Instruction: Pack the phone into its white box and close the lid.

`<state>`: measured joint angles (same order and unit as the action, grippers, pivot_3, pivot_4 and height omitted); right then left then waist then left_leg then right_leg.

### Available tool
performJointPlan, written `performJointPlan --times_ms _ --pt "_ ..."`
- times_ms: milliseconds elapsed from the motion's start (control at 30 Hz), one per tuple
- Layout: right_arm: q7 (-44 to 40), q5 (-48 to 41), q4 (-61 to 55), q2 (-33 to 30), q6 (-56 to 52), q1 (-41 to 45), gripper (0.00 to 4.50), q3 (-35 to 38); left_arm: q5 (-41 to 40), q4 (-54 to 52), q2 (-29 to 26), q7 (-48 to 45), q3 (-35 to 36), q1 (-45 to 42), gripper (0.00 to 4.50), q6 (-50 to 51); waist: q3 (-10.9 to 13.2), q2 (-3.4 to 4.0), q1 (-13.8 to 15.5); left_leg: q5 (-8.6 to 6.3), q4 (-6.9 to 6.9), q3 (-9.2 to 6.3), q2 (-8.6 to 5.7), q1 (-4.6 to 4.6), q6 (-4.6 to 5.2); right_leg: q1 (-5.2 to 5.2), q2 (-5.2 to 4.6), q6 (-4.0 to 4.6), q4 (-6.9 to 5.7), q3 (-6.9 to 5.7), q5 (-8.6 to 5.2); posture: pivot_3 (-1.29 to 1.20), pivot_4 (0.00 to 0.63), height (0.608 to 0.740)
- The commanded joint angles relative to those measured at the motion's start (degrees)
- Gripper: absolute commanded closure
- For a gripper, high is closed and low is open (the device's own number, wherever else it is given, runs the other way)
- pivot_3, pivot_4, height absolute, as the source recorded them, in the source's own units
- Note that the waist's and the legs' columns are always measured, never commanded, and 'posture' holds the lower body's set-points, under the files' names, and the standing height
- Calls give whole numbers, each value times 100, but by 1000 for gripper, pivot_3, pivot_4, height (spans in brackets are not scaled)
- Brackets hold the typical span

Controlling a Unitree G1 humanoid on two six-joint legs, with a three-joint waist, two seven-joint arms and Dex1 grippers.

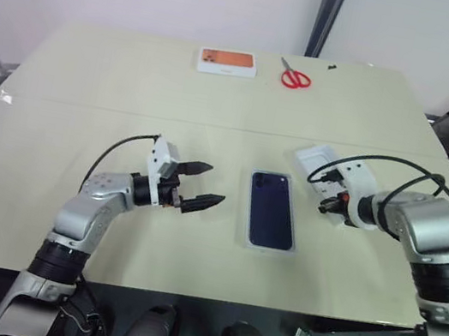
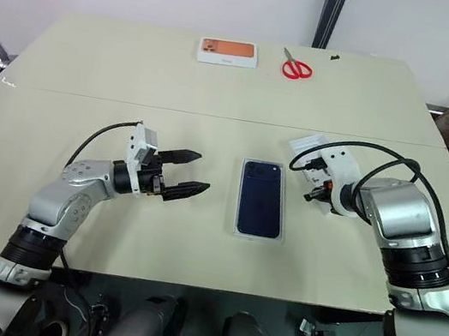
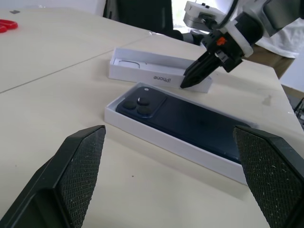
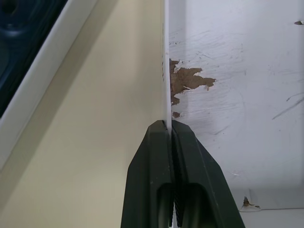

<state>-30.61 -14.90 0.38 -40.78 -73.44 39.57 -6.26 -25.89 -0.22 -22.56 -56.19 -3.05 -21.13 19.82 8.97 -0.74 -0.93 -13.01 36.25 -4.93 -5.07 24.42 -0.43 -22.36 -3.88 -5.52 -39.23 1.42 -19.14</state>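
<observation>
The dark navy phone [image 1: 272, 211] lies flat in the white box [image 3: 156, 138] at the middle of the table, camera bump at the far end. The lid [image 1: 313, 159] lies open side up just right of the box, white inside with a brown scuff [image 4: 187, 80]. My right gripper [image 1: 324, 206] points down at the lid's near left wall and is shut on that thin wall [image 4: 167, 95]. To the left of the box my left gripper [image 1: 215, 184] hovers level, open, its fingers [image 3: 80, 166] aimed at the box with nothing between them.
A white box with an orange top [image 1: 227, 61] and red scissors [image 1: 294, 77] lie at the table's far edge. A seam [image 1: 130, 111] crosses the beige table. A black cable [image 1: 399, 164] loops over my right wrist.
</observation>
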Motion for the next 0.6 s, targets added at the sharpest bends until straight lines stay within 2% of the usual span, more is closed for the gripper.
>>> performJointPlan --times_ms 33,133,233,300,467,600 --pt "116 -350 -18 480 548 453 4470 1016 -173 -86 -36 12 203 -147 0 27 0 1 -4 0 -2 -1 0 1 -1 -3 1 0 0 0 0 0 150 734" --pt "178 -1011 -122 1220 438 637 4470 1977 -201 -31 -54 18 278 -194 0 -16 1 0 7 2 -4 -1 1 2 -3 -4 3 0 0 -1 0 0 150 734" --pt "389 -1978 -347 2193 -135 817 4470 3151 -295 7 -11 98 402 -281 0 64 0 0 10 1 -2 -2 1 1 -2 0 3 0 0 -2 0 0 150 734" --pt "548 -2563 -610 2811 -583 811 4470 3679 -342 20 31 188 474 -343 0 120 0 1 15 1 -3 -3 1 1 -2 -1 3 0 -2 -1 0 0 150 734" --pt "990 -3450 -1224 3895 -1637 459 4470 4244 -409 91 100 405 609 -457 0 197 0 3 10 1 -1 -4 0 2 -2 -6 2 0 -9 -1 0 0 150 734" --pt "1483 -4896 -1320 4036 -1906 -197 4470 4081 -466 -7 26 394 694 -441 0 188 0 5 8 1 -2 -3 0 1 -2 -6 2 0 -9 -1 0 0 150 734"
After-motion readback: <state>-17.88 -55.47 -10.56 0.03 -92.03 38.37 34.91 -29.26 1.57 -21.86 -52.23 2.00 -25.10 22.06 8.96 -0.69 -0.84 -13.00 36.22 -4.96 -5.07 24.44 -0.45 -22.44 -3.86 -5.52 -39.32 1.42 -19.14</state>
